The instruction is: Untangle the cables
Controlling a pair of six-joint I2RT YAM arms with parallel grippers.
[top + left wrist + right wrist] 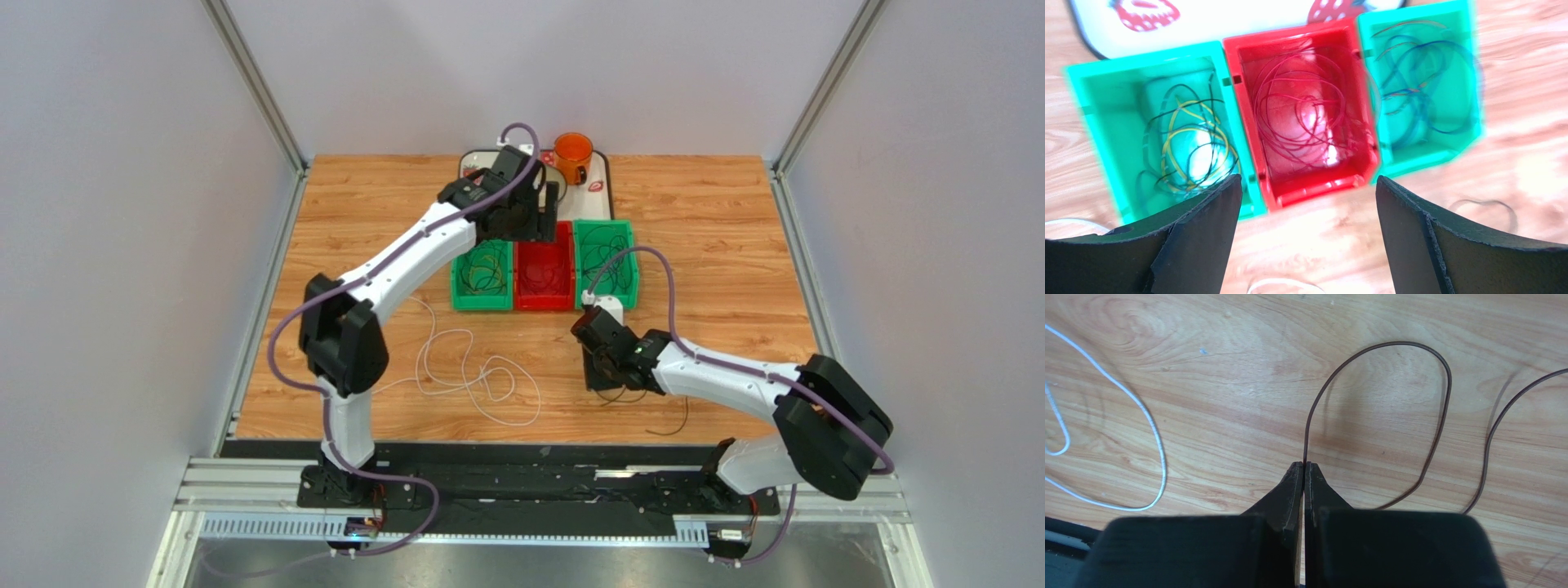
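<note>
A pale-walled booth with a metal frame encloses a wood-grain worktop [736, 245]. Near its front edge, right of centre, a thin brown cable [1404, 343] lies in an open, springy loop flat on the wood. The right tool [1304, 468] is pinched closed on one end of that loop, its dark tapered tips meeting with the wire between them. A white cable [1161, 465], just as thin, sprawls in loose curves to the left, apart from the brown one.

The step in hand looks like sorting: one wire is gripped and ready to be drawn free and carried to a bin. The next move calls for a slow lift, since the brown wire's tail trails along the worktop and could drag.

At the far middle, three plastic bins stand touching in a row. The red bin [1290, 33] holds coiled red cables [1290, 110]. The left green bin [1082, 110] holds yellow and dark cables [1192, 141]. The right green bin [1475, 73] holds dark ones [1419, 92], perhaps bluish; the blur there leaves the colour unsure. The left tool [1308, 180] hovers above the bins with its matte black jaws spread wide and nothing between them.

Behind the bins sit a white tray [601, 178] and an orange mug [572, 156].
</note>
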